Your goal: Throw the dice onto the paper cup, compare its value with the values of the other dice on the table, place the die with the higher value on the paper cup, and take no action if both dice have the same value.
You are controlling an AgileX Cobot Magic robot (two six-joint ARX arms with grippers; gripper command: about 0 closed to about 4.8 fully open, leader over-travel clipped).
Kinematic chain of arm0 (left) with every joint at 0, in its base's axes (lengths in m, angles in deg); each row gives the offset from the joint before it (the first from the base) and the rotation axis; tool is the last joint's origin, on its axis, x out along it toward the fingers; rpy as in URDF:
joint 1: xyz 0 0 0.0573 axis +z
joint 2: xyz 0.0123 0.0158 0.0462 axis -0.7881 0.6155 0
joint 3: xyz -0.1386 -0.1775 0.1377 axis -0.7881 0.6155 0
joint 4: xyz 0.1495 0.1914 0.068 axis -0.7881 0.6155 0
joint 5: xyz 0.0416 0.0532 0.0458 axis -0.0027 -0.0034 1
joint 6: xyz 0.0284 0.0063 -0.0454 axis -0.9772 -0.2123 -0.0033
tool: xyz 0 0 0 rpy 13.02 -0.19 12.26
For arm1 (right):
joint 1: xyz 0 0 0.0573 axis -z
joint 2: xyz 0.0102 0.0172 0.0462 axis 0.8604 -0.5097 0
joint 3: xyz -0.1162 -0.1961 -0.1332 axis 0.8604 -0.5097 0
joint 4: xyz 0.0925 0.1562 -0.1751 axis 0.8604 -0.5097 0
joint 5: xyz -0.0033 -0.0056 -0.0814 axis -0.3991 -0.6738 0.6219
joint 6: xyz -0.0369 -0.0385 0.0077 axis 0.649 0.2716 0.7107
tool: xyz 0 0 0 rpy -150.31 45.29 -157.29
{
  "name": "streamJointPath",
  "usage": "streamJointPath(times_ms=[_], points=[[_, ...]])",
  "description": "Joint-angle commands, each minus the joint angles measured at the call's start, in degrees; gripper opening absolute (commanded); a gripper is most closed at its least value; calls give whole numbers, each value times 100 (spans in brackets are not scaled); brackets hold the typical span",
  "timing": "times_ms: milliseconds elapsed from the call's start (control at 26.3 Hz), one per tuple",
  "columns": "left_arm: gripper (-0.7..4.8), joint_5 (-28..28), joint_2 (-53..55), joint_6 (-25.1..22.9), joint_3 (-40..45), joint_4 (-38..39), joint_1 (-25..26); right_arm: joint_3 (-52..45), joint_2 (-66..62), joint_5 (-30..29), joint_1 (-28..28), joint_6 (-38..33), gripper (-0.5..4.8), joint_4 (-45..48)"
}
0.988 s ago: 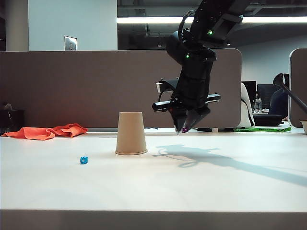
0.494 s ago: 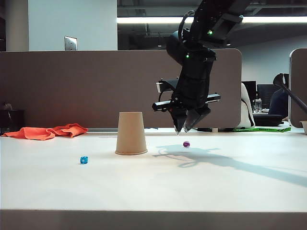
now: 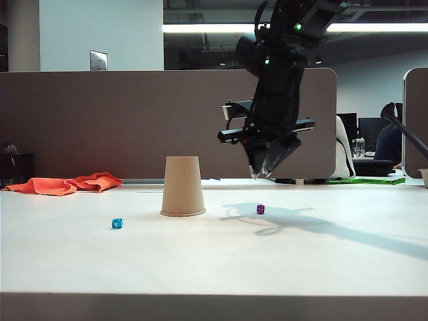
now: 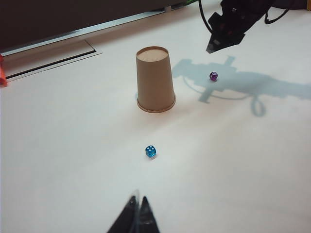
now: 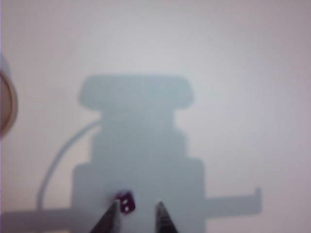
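The purple die (image 3: pixel 260 209) is seen lying on the white table (image 3: pixel 214 267), to the right of the paper cup (image 3: pixel 182 186) in the exterior view and apart from it, inside the arm's shadow. Nothing is seen on the cup's flat top. The cup is set upside down, wide rim on the table.

The right gripper (image 3: pixel 262 174) is held in the air above the purple die, pointing down, clear of the table. In the right wrist view its two fingertips (image 5: pixel 137 213) are seen apart with a narrow gap, nothing between them; the purple die (image 5: pixel 126 203) is seen on the table below, just beside one fingertip (image 5: pixel 111 213), two pale pips visible on one face. The cup rim (image 5: pixel 7 104) is cut off at the edge of that view.

The blue die (image 3: pixel 117 223) is seen on the table to the left of the cup and nearer the camera, well apart from the purple die. In the left wrist view the blue die (image 4: pixel 150 151) lies between the left gripper (image 4: pixel 136 213) and the cup (image 4: pixel 155 79). The left gripper's tips are pressed together, nothing held, well short of the blue die.

An orange cloth (image 3: pixel 63 183) is seen at the far left edge of the table.
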Motion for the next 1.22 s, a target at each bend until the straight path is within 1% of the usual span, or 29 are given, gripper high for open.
streamJointPath(times_ms=[38, 76, 228, 342, 494, 874, 912, 988, 1026, 1216], points=[[-5, -28, 0, 0, -28, -96, 4, 15, 136, -42, -2, -240, 17, -807], [-5, -28, 0, 0, -28, -96, 4, 15, 144, -39, -2, -267, -2, -1032], [-5, -28, 0, 0, -28, -96, 4, 15, 144, -37, -2, -267, -1, -1359], [-5, -28, 0, 0, -28, -114, 4, 15, 153, -37, -2, -267, -1, -1425], [-5, -28, 0, 2, -28, -118, 4, 15, 170, -37, -2, -219, -1, -1397], [-5, -28, 0, 2, -28, -116, 4, 15, 369, -46, -2, -221, -1, -966], [-5, -28, 0, 2, -28, -114, 4, 15, 417, -90, -2, -221, -1, -966], [-5, -31, 2, 37, -28, -107, 4, 15, 551, -439, -2, -221, -1, -949], [-5, -28, 2, 149, -28, -87, 4, 13, 662, -634, -2, -223, -1, -933], [-5, -28, 2, 173, -26, -61, 4, 13, 955, -684, -33, -225, -1, -870]])
